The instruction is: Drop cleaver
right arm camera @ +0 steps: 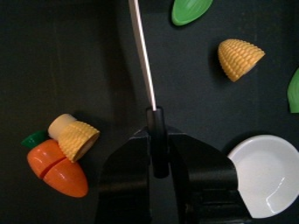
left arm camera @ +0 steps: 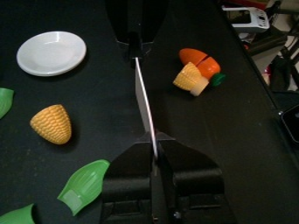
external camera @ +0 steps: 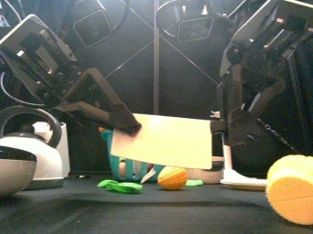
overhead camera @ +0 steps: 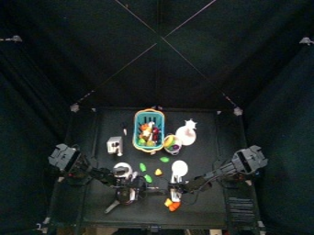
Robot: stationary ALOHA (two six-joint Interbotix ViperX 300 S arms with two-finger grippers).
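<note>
Hanging above the counter (external camera: 86, 215), the cleaver (external camera: 163, 140) is gripped at both ends, blade on edge, so either arm could let go first. Left gripper (left arm camera: 153, 150) has its jaws pinching one end, right gripper (right arm camera: 153, 122) pinching the other. Below lie a white plate (left arm camera: 52, 52), corn (left arm camera: 51, 123), carrot (right arm camera: 59, 166), and pea pods (external camera: 121, 186), clear of the fall.

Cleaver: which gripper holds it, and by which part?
Both grippers hold the cleaver: the left gripper clamps the end of its blade and the right gripper its handle, held above the table.
</note>
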